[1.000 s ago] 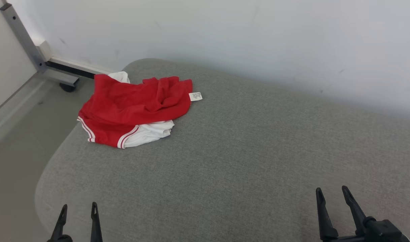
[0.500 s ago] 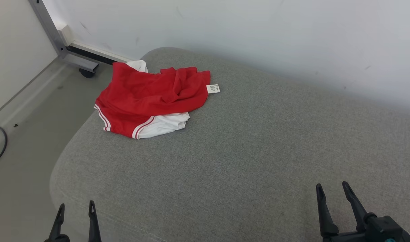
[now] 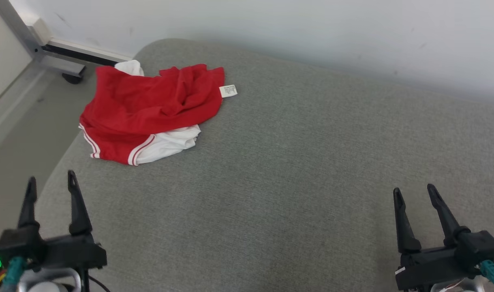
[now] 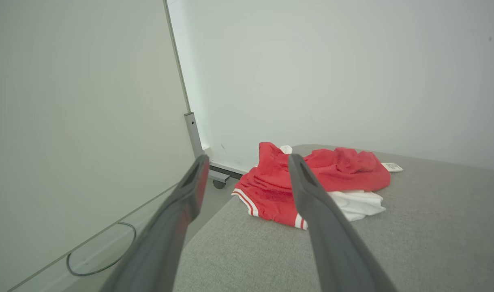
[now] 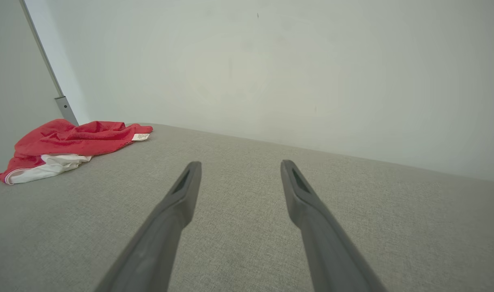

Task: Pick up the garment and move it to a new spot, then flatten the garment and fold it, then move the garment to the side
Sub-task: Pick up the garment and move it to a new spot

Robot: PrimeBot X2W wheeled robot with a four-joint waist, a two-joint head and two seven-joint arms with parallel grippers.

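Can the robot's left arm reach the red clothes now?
Probably yes. The open left gripper points toward the garment, with bare cushion between them and nothing blocking the way.

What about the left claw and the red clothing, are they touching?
Apart. The head view shows bare grey cushion between the left gripper and the red garment.

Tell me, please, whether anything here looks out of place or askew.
The red and white garment lies crumpled on the cushion, at its far left corner, one side seeming to overhang the edge, its label sticking out. Nothing else stands out.
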